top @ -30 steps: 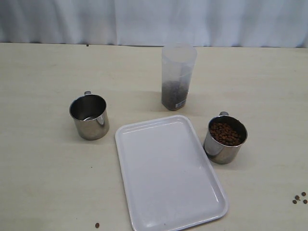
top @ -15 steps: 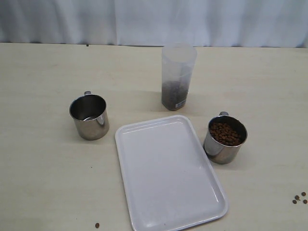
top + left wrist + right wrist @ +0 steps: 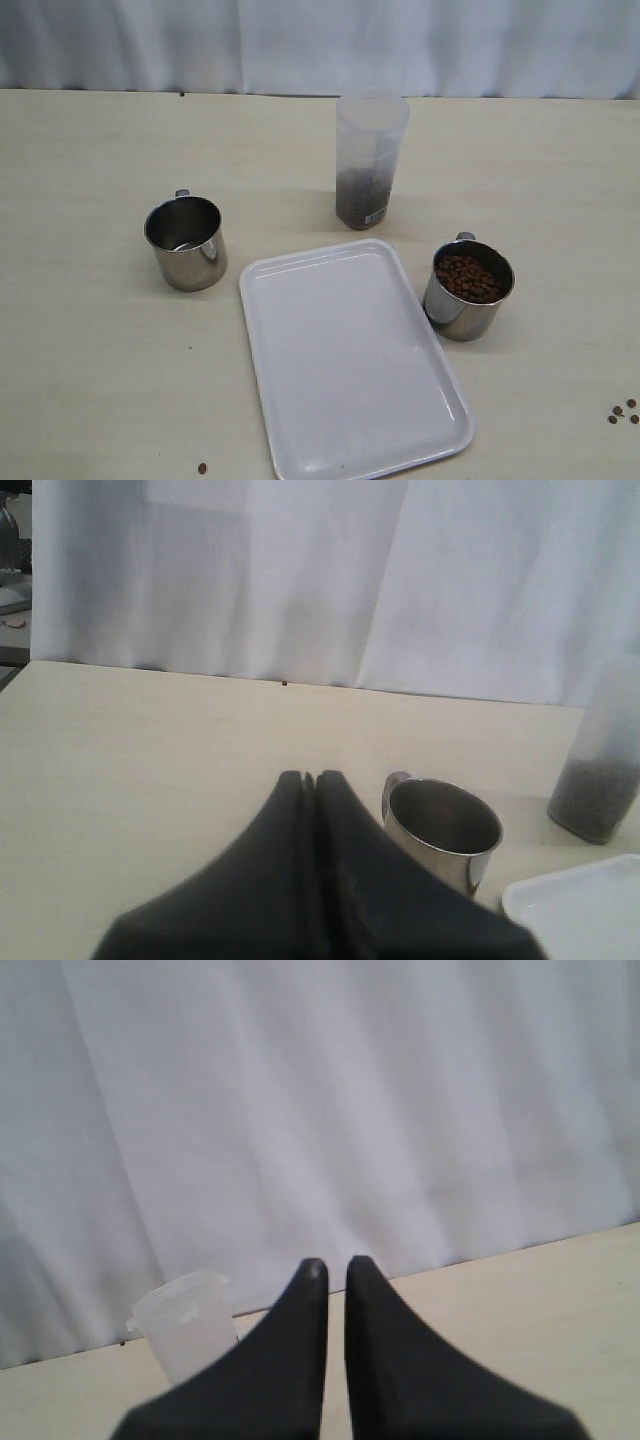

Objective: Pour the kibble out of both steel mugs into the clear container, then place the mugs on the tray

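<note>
From my remote station: the left pincer [image 3: 308, 778] is clenched, tips pressed together on nothing, held well above the tabletop [image 3: 90, 350] and pointing toward the empty steel mug [image 3: 185, 243], which stands upright just beyond it. Wide bare tabletop lies to that mug's left. The white tray [image 3: 350, 360] lies at an angle in the middle, bare, its near end running to the edge of the exterior view. Behind it, apart, the clear container [image 3: 370, 160] stands upright with a dark layer of kibble [image 3: 358, 200] at its bottom. Its small white label [image 3: 375, 216] is too small to read. The second steel mug [image 3: 467, 290], heaped with pellets, sits near the tray's right rim. Loose pellets [image 3: 622, 411] lie at far right. The right pincer [image 3: 330, 1265], drawn closed and carrying nothing, faces the white curtain [image 3: 300, 1110].
</note>
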{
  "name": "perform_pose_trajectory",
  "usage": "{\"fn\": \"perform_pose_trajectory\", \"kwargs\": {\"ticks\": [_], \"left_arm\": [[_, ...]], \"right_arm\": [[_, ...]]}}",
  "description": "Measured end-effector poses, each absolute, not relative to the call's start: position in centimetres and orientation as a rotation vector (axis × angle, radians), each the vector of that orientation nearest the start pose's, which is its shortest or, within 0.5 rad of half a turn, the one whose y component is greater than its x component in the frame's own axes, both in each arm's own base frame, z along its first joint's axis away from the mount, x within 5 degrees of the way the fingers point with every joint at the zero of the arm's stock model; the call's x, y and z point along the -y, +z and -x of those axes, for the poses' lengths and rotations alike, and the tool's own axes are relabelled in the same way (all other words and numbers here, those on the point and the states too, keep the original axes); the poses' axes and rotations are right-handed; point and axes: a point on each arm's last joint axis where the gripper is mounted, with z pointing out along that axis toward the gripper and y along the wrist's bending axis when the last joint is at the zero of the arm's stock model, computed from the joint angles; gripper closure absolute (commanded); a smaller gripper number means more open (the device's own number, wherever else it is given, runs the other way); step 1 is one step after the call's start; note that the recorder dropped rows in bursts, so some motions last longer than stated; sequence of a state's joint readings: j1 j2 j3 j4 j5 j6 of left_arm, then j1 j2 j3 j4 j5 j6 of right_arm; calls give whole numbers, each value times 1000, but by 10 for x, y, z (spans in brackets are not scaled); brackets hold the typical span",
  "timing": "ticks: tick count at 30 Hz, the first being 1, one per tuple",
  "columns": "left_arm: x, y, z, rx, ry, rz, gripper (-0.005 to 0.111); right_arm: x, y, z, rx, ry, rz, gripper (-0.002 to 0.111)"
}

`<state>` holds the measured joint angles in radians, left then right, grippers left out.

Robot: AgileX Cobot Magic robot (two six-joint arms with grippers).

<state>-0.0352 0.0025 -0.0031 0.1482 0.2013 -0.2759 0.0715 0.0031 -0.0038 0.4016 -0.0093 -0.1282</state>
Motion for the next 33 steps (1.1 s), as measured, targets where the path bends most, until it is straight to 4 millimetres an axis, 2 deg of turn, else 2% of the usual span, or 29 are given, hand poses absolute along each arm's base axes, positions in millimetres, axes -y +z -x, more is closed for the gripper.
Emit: {"fn": "perform_pose_trajectory", "kwargs": {"ticks": [33], "left_arm": [[-1, 196, -56, -1680, -100, 102, 107]], "right_arm": [[-7, 207, -56, -1570, 230, -62, 103]]}}
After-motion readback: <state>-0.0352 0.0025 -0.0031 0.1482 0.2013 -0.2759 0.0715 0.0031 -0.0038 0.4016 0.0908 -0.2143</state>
